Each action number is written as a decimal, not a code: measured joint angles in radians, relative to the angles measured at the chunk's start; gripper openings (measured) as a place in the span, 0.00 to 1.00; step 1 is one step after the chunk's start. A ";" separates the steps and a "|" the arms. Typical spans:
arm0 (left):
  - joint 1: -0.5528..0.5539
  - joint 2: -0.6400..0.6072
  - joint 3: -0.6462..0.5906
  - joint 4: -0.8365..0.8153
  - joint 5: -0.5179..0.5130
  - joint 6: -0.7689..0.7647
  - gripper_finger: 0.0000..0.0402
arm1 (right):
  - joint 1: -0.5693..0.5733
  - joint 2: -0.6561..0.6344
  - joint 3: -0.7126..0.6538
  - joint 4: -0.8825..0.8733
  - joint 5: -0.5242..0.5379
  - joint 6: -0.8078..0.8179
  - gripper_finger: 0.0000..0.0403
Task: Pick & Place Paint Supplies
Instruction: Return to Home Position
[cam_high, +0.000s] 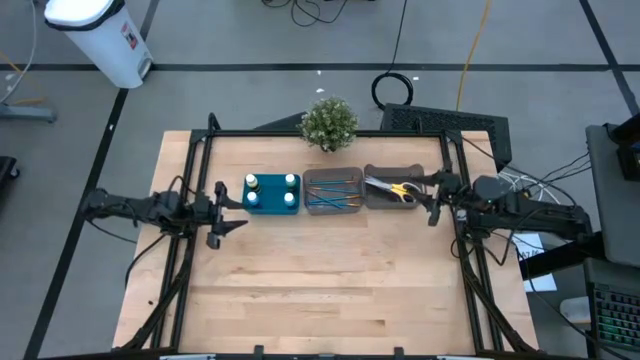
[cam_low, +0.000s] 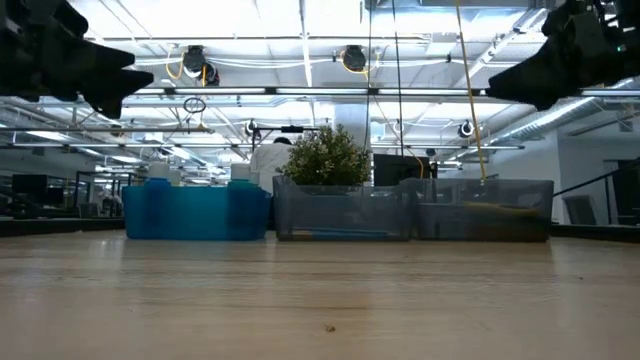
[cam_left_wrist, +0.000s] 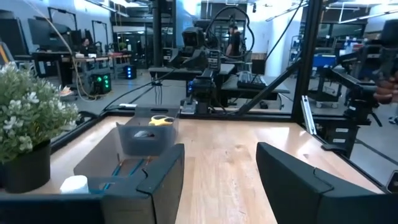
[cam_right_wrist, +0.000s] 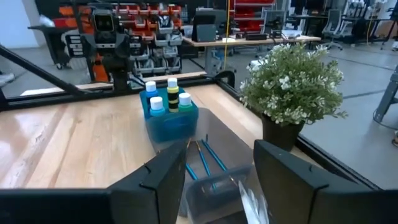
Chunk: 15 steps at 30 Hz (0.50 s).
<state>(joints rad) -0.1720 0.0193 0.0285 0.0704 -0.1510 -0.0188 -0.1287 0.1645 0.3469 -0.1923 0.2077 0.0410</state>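
The left gripper (cam_high: 226, 209) hangs just inside the table's left edge. Its 2 dark fingers are spread with only bare wood between them, pinching nothing. The right gripper (cam_high: 436, 201) mirrors it inside the right edge, fingers likewise spread and empty.

Between the 2 grippers, 3 containers stand side by side toward the far edge of the pale wooden table (cam_high: 320, 290). Nearest the left gripper is a teal square tray (cam_high: 270, 207) holding 4 small white-capped bottles (cam_high: 291, 181), 1 at each corner. Next is a grey translucent bin (cam_high: 334, 210) with several thin blue brush-like sticks (cam_high: 335, 196) lying inside. The second grey translucent bin (cam_high: 385, 205), just beside the right gripper, holds scissors with yellow handles (cam_high: 401, 189). A small green potted plant (cam_high: 329, 122) stands behind the bins at the far edge.

No supply lies loose on the wood, so the sorting looks complete. As I judge it, only parking both arms is left.
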 joint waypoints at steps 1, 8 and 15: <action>0.005 -0.006 -0.006 0.000 0.000 -0.004 0.52 | 0.000 -0.011 -0.018 0.011 0.000 0.000 0.45; 0.015 -0.007 -0.013 -0.002 0.022 -0.020 0.52 | 0.000 -0.071 -0.140 0.119 -0.006 0.006 0.44; 0.015 -0.007 -0.013 -0.018 0.048 -0.021 0.52 | 0.000 -0.134 -0.256 0.220 -0.031 -0.005 0.45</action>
<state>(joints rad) -0.1574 0.0128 0.0154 0.0522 -0.1028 -0.0395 -0.1287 0.0306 0.0909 0.0274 0.1769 0.0363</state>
